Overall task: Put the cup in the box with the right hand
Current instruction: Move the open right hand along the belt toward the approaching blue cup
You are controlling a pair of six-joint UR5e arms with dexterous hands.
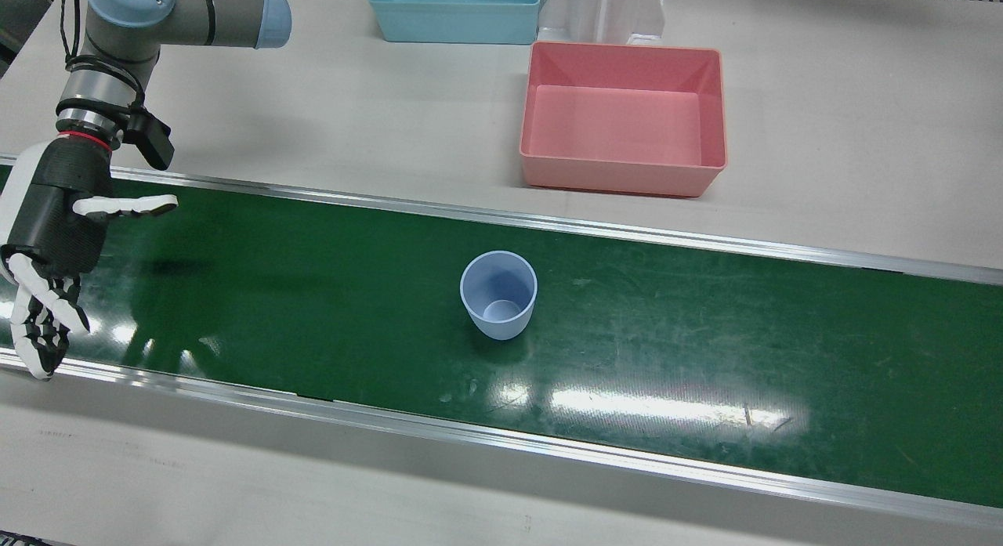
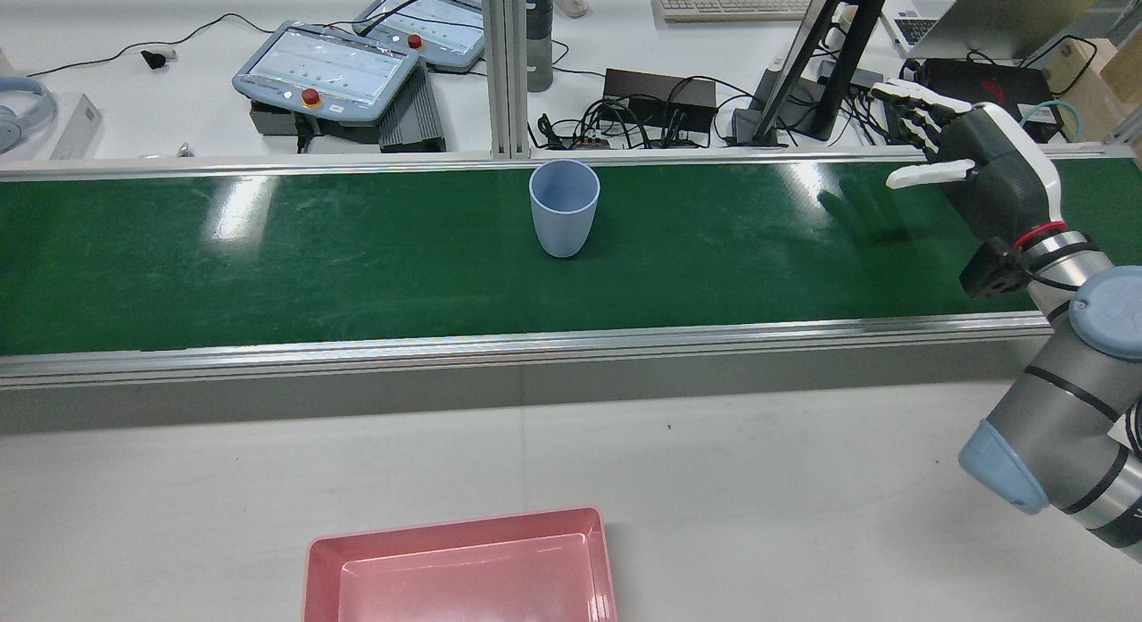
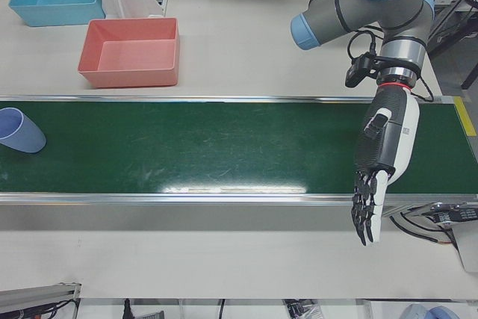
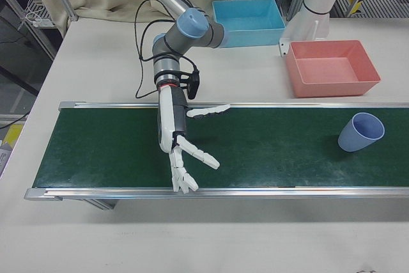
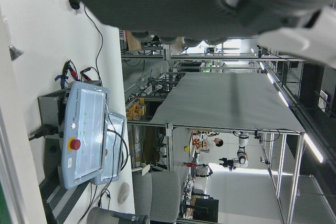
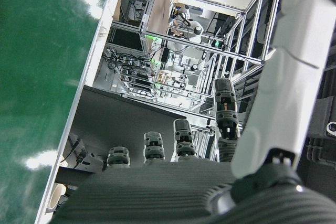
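Upright on the green belt [image 1: 705,358] stands the blue cup [image 1: 498,294], just in front of the pink box [image 1: 623,127]. Well away from the cup, the right robot hand [image 1: 47,248] hovers, fingers spread, empty; it should approach sideways and wrap the cup's wall.

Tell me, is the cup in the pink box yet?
Not yet. Nothing looks done: the blue cup stands upright on the green belt, and the pink box is empty. The right robot hand is open over the belt, well off to the side of the cup. Reaching, grasping, lifting and placing are all left.
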